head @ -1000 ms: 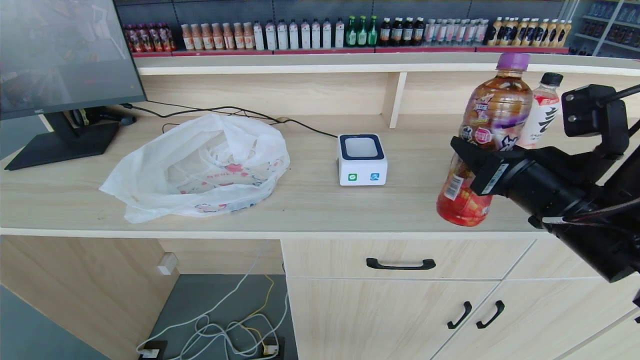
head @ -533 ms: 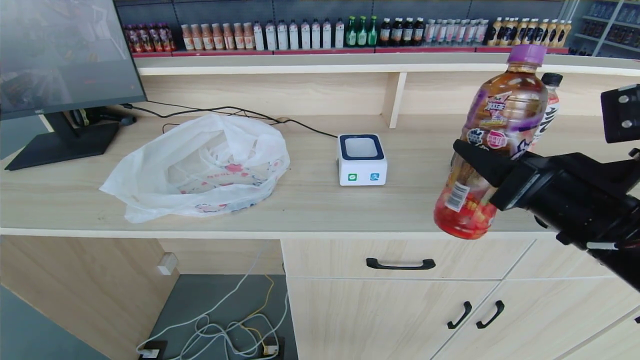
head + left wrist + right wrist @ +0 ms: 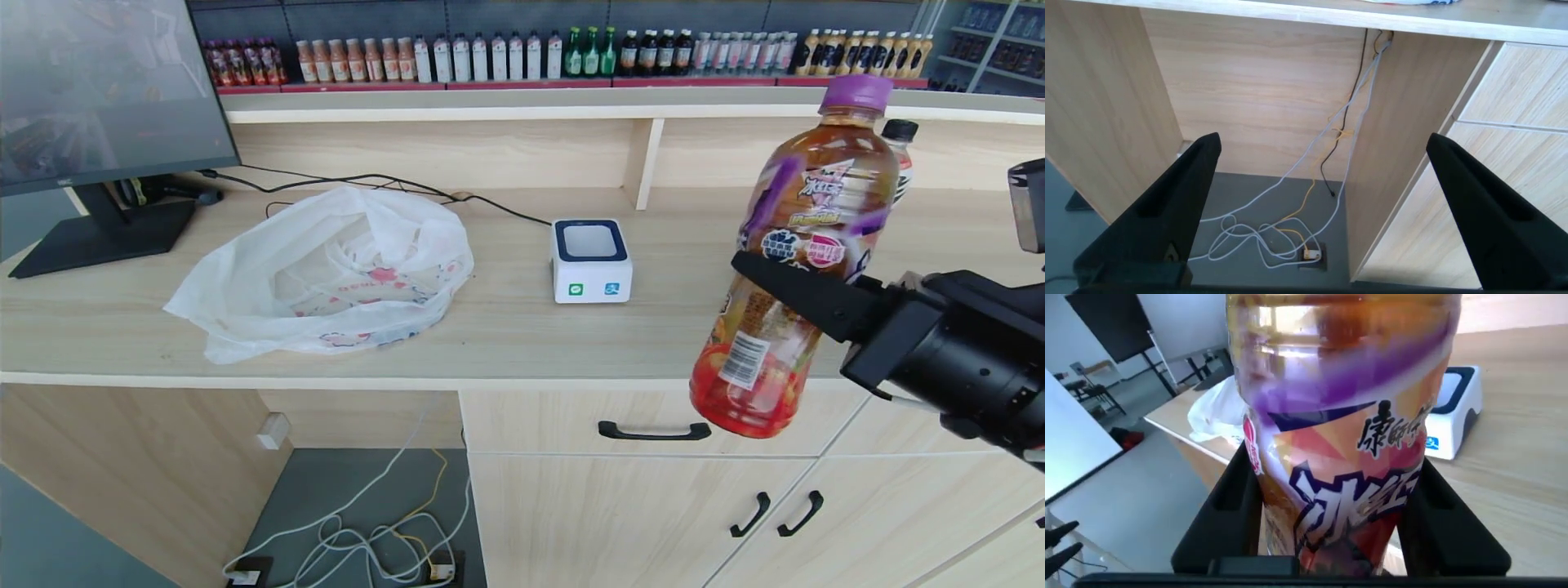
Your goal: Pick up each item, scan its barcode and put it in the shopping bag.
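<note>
My right gripper (image 3: 804, 302) is shut on a tea bottle (image 3: 796, 253) with a purple cap and a red base, held upright and slightly tilted in the air above the counter's front edge at the right. Its barcode faces the front left. The same tea bottle (image 3: 1343, 425) stands between the gripper's fingers (image 3: 1225, 506) in the right wrist view. A white scanner box (image 3: 591, 260) sits mid-counter, left of the bottle. The white shopping bag (image 3: 326, 273) lies open on the counter farther left. My left gripper (image 3: 1323, 212) hangs open below the counter, facing cables on the floor.
A second bottle with a black cap (image 3: 900, 155) stands behind the held one. A monitor (image 3: 98, 106) stands at the counter's far left, with a cable running behind the bag. Shelves of drinks line the back wall. Drawers and handles (image 3: 653, 431) lie below the counter.
My right gripper has brought the held tea bottle towards me, so it looks larger. The bag, scanner and left arm have not moved.
</note>
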Robot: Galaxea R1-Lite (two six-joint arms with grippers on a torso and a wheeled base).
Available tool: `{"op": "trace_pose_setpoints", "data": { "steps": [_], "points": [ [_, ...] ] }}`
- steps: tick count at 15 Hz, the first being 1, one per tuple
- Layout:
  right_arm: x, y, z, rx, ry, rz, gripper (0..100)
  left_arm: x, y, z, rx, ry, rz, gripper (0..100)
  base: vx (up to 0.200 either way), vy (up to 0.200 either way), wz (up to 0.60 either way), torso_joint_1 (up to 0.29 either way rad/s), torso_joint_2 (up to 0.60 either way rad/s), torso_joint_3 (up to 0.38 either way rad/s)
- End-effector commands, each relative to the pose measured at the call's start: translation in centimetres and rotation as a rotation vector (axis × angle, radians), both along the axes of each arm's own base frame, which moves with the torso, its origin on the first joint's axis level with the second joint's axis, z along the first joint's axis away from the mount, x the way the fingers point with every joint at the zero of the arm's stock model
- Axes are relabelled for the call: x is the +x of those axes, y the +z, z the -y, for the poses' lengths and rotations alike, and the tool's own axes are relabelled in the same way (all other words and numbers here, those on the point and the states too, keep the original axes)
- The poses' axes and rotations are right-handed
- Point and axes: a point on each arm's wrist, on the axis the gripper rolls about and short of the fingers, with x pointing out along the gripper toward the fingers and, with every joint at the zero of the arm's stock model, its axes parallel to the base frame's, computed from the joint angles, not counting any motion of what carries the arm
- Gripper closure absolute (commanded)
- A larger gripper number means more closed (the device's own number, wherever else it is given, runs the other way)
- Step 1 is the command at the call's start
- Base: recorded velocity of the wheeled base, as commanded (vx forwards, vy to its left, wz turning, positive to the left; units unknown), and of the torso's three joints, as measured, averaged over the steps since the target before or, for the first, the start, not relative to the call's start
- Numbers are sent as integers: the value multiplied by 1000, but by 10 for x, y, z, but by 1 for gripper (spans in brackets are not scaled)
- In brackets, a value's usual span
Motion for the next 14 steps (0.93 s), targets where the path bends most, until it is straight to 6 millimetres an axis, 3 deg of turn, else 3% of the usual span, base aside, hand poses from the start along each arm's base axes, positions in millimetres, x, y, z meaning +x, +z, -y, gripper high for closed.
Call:
{"op": "trace_pose_setpoints", "data": {
  "steps": [1, 4, 6, 8, 14],
  "points": [
    [1, 6, -1, 59, 36, -26, 100, 0, 0, 0, 0, 1, 0, 0, 0, 0, 0, 0, 0, 0],
    [0, 19, -6, 126, 96, -29, 100, 0, 0, 0, 0, 1, 0, 0, 0, 0, 0, 0, 0, 0],
    [-3, 39, -24, 207, 205, -32, 100, 0, 0, 0, 0, -1, 0, 0, 0, 0, 0, 0, 0, 0],
    [-5, 41, -34, 217, 255, -40, 100, 0, 0, 0, 0, 1, 0, 0, 0, 0, 0, 0, 0, 0],
    [-10, 50, -39, 228, 437, -57, 100, 0, 0, 0, 0, 1, 0, 0, 0, 0, 0, 0, 0, 0]
  ]
}}
